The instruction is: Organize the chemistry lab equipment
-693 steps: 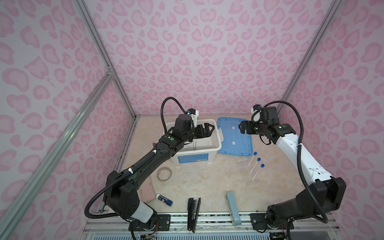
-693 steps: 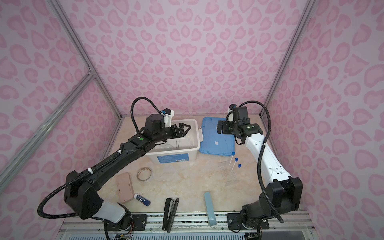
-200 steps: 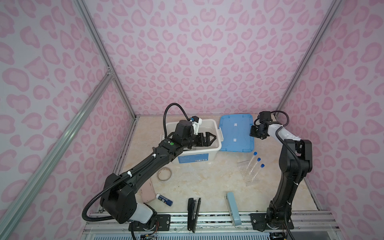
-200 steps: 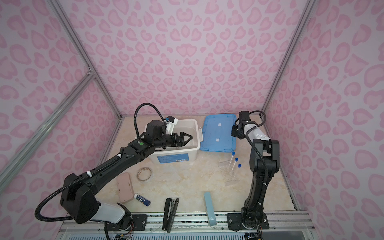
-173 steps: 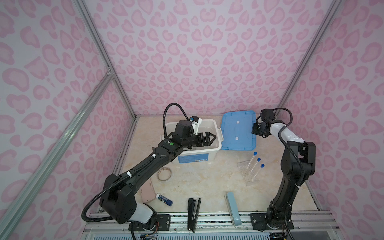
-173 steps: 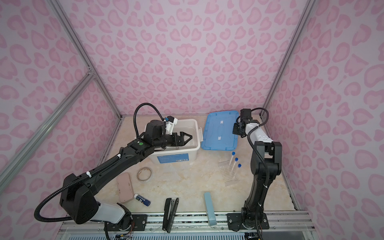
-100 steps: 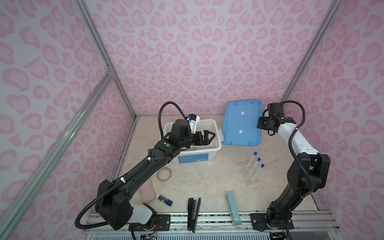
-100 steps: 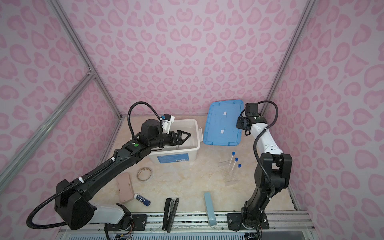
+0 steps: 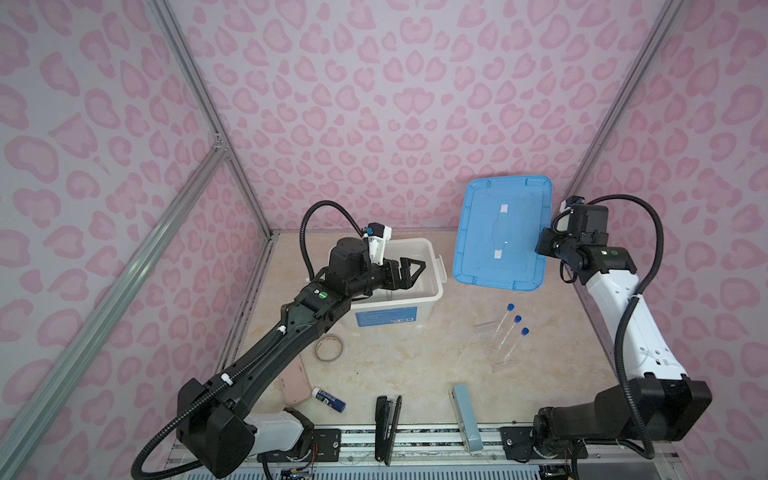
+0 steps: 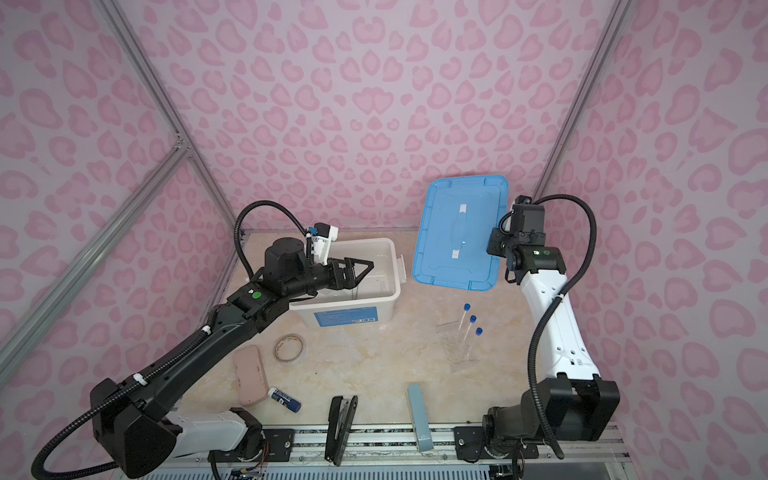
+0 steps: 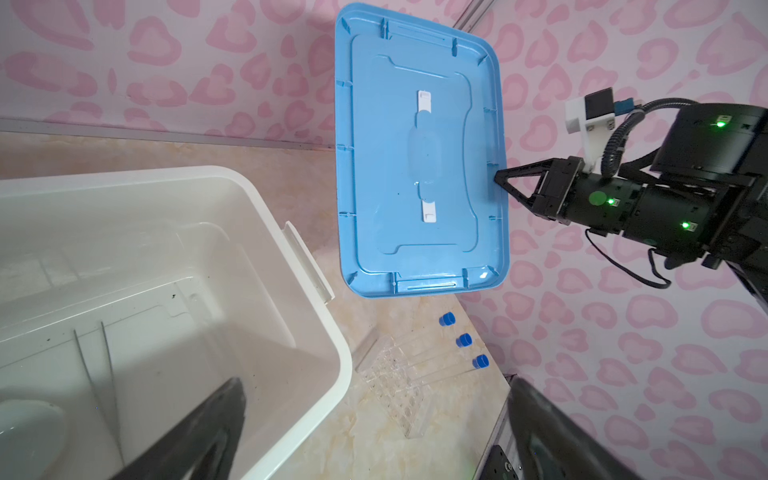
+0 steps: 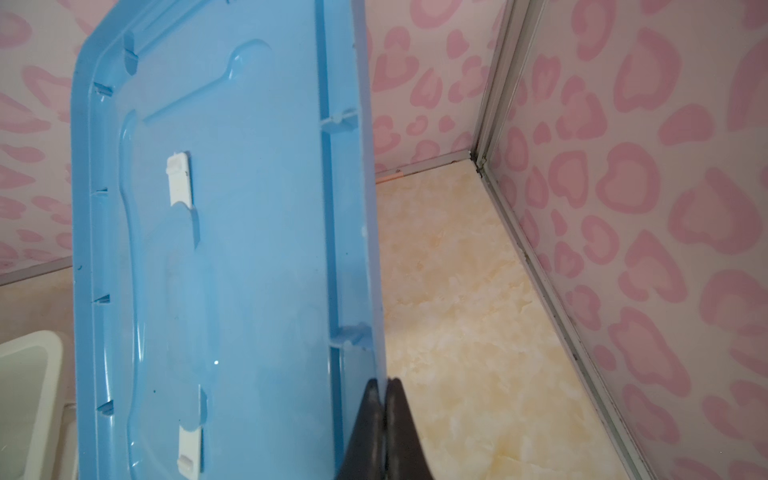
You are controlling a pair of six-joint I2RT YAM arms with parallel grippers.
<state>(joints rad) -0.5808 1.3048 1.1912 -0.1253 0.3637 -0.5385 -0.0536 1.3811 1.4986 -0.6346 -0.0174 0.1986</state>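
The blue lid (image 9: 503,237) has risen off the desk (image 9: 395,365), its rim pinched in the right gripper (image 12: 381,386). The left gripper (image 9: 417,272) gapes over the white bin (image 9: 399,300). The blue-capped tubes (image 9: 510,332) lie near the desk's right edge.

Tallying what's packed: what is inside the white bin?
The white bin holds two thin rods and a round dish, cut off at the frame edge. The left gripper, jaws open, covers part of the floor, so more may lie unseen.
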